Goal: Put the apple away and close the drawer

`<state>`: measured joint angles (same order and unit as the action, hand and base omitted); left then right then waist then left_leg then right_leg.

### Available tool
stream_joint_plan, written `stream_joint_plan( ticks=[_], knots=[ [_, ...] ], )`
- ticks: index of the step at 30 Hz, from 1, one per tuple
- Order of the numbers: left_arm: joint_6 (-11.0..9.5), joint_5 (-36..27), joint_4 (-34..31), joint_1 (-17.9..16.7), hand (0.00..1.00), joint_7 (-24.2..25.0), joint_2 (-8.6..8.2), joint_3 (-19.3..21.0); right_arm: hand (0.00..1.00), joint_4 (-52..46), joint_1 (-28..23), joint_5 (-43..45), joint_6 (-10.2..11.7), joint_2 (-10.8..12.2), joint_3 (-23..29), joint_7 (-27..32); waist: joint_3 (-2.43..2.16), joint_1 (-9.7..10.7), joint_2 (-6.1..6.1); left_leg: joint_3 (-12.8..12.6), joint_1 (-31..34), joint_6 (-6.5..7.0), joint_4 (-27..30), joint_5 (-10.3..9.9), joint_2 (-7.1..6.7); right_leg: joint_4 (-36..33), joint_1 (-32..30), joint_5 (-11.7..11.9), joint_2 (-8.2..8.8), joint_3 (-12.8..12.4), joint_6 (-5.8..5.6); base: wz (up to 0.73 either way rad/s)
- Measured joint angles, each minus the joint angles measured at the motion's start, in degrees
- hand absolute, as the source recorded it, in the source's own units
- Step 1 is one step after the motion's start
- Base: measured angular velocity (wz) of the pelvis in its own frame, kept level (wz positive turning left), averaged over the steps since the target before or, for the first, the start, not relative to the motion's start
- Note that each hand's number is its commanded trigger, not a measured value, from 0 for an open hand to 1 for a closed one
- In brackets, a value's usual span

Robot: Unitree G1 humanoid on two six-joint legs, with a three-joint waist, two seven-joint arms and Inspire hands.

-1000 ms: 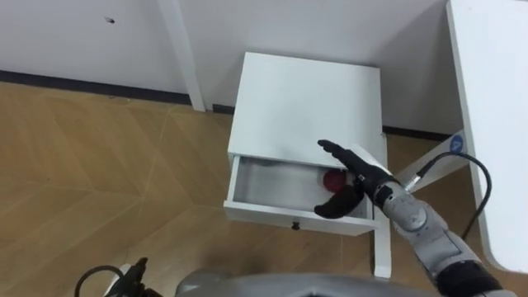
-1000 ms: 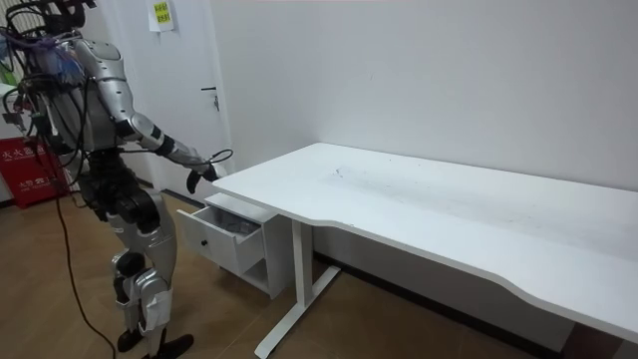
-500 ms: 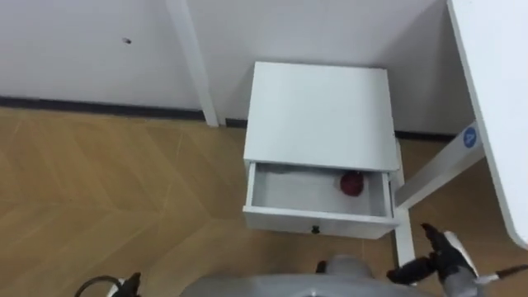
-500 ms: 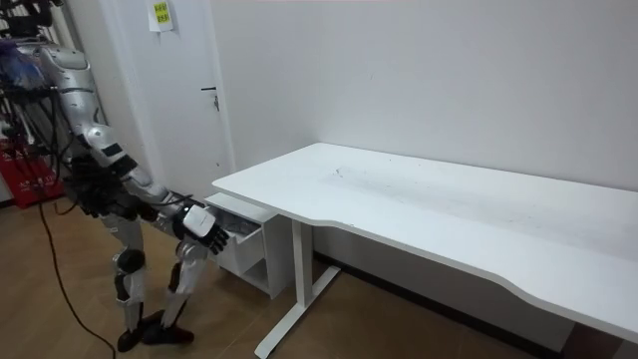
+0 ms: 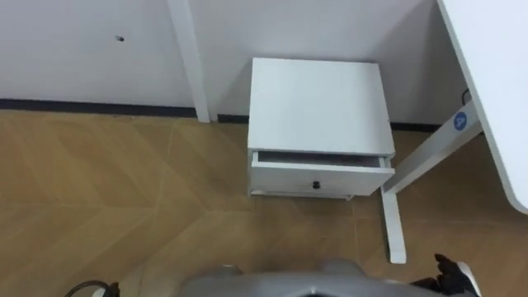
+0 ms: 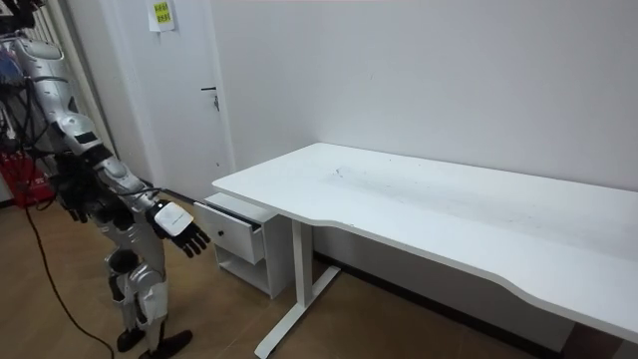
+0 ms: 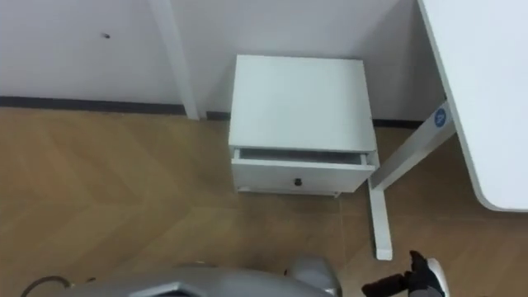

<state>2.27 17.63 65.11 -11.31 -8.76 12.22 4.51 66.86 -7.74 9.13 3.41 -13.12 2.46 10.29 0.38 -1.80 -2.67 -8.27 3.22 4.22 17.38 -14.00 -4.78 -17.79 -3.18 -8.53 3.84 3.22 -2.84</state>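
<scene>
Drawer [image 5: 318, 176] stands almost shut: its white front sits just proud of the small white cabinet [image 5: 318, 103], with a narrow dark slit along the top edge and a dark knob [image 5: 314, 186] at mid-front. The drawer's inside is hidden, so the apple's place cannot be told; neither the cabinet top nor the floor before it carries it. In the room view the drawer front juts a little from the cabinet body. The right hand [image 6: 179, 227] hangs low in front of the drawer, near it but apart, fingers spread and straight, holding nothing; in the eye views it sits at the bottom right edge [image 7: 419, 275], over the floor. The cabinet stands against the white wall [image 5: 82, 41], just beside the leg [image 5: 421, 157] of the white counter [image 6: 449, 204], whose end reaches over its side. The floor [image 5: 124, 198] is wood in a herringbone pattern. The robot stands on the room view's left, facing the cabinet, right arm lowered forward, a white door [image 6: 189, 90] behind it.
</scene>
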Motion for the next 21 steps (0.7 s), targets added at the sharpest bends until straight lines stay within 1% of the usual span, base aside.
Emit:
stream_joint_plan(
  ticks=[1, 2, 3, 5, 6, 8, 9, 10, 12, 14, 16, 20, 21],
  knots=[
    [0.0, -0.1, 0.0, 0.3, 0.0, -0.5, -0.08, -0.1, 0.0, 0.1, 0.1, -0.3, 0.4, 0.1, 0.0, -0.4, -0.19, -0.2, -0.5, -0.1, -0.8, -0.03, -0.5, 0.0, 0.11, 2.9, 1.9, 0.3, -0.27, 0.0, -0.08, -0.08],
    [0.0, -0.2, 0.0, 0.3, 0.0, -0.7, -0.2, -0.2, 0.0, 0.1, 0.2, -0.4, 0.6, 0.1, -0.1, -0.6, -0.24, -0.2, -0.59, -0.1, -1.4, -0.03, -1.0, 0.0, 0.15, 4.1, 2.8, 0.4, -0.42, 0.0, -0.27, -0.07],
    [0.0, -0.4, 0.0, 0.5, 0.0, -0.9, -0.43, -0.3, 0.0, 0.1, 0.4, -1.3, 1.0, 0.2, -0.1, -0.8, -0.21, -0.1, -0.63, -0.1, -2.8, -0.03, -2.1, 0.0, 0.19, 5.7, 4.5, 0.7, -0.62, 0.0, -0.33, -0.07],
    [0.0, -0.7, 0.0, 0.8, 0.0, -1.0, -0.51, -0.2, 0.0, 0.3, 0.4, -2.2, 1.0, 0.7, -0.1, -1.4, -0.21, 0.0, -0.59, -0.1, -4.0, -0.01, -3.5, 0.0, 0.29, 7.2, 5.9, 0.7, -0.88, -0.1, -0.33, -0.06],
    [0.0, -0.7, 0.0, 0.8, 0.0, -1.3, -0.49, -0.1, 0.0, 0.5, 0.4, -2.2, 1.0, 1.2, -0.1, -1.8, -0.24, 0.0, -0.54, -0.1, -4.7, 0.34, -4.1, 0.3, 0.38, 7.8, 6.4, 0.7, -0.96, 0.0, -0.33, -0.05],
    [0.0, -0.7, 0.0, 1.1, 0.0, -1.3, -0.5, -0.1, 0.0, 0.8, 0.4, -2.2, 1.0, 1.8, -0.1, -2.2, -0.28, 0.0, -0.33, -0.1, -5.0, 1.62, -4.7, 1.1, 0.49, 9.0, 6.7, 0.7, -0.96, 0.0, -0.31, -0.09],
    [0.0, -0.6, 0.0, 1.3, 0.0, -1.3, -0.49, -0.1, 0.0, 1.1, 0.5, -2.3, 1.3, 2.1, -0.1, -2.8, -0.21, 0.0, -0.29, 0.0, -4.9, 2.41, -4.9, 1.5, 0.49, 9.6, 7.1, 0.6, -1.01, 0.0, -0.23, -0.13],
    [0.0, -0.5, 0.0, 1.4, 0.0, -1.3, -0.49, -0.1, 0.0, 2.0, 0.9, -2.6, 1.8, 2.3, -0.1, -3.5, -0.2, 0.1, -0.27, 0.4, -4.9, 2.7, -5.0, 1.7, 0.49, 10.2, 7.2, 0.5, -1.09, 0.0, -0.13, -0.11],
    [0.0, -0.5, 0.0, 1.3, 0.0, -1.3, -0.49, -0.1, 0.0, 3.3, 0.9, -4.1, 2.2, 2.3, -0.1, -3.8, -0.12, 0.5, 0.0, 0.6, -4.9, 2.71, -5.2, 1.7, 0.62, 10.2, 7.3, 0.3, -1.2, 0.1, 0.25, 0.03],
    [-0.1, -0.5, -0.4, 1.5, 0.0, -1.3, -0.49, -0.1, 0.0, 4.8, 1.6, -4.5, 2.0, 2.3, 0.0, -4.0, -0.17, 0.7, 0.07, 0.6, -5.0, 2.71, -5.5, 1.7, 0.86, 10.2, 7.3, 0.1, -1.45, 0.2, 0.46, 0.03],
    [-0.2, -0.5, -1.0, 1.4, 0.0, -1.3, -0.5, -0.1, 0.0, 6.0, 1.9, -4.6, 2.0, 2.3, 0.0, -4.2, 0.03, 1.4, 0.37, 0.7, -5.4, 2.71, -6.0, 1.7, 1.12, 10.2, 7.5, 0.0, -1.76, 0.2, 0.71, 0.0],
    [-0.3, -0.4, -1.0, 1.1, 0.0, -1.3, -0.53, -0.1, 0.0, 6.7, 2.1, -4.6, 1.5, 2.3, 0.4, -5.2, 0.14, 1.9, 0.57, 0.9, -6.0, 2.69, -6.2, 1.7, 1.28, 10.1, 7.9, -0.3, -1.99, 0.2, 1.13, 0.01],
    [-0.4, -0.4, -1.0, 1.0, 0.0, -1.3, -0.55, -0.1, 0.0, 6.7, 1.9, -4.6, 1.3, 2.3, 0.7, -5.6, 0.25, 2.1, 0.78, 1.0, -6.0, 2.64, -6.4, 1.6, 1.32, 10.1, 7.9, -0.4, -2.06, 0.3, 1.24, 0.0]
  ],
)
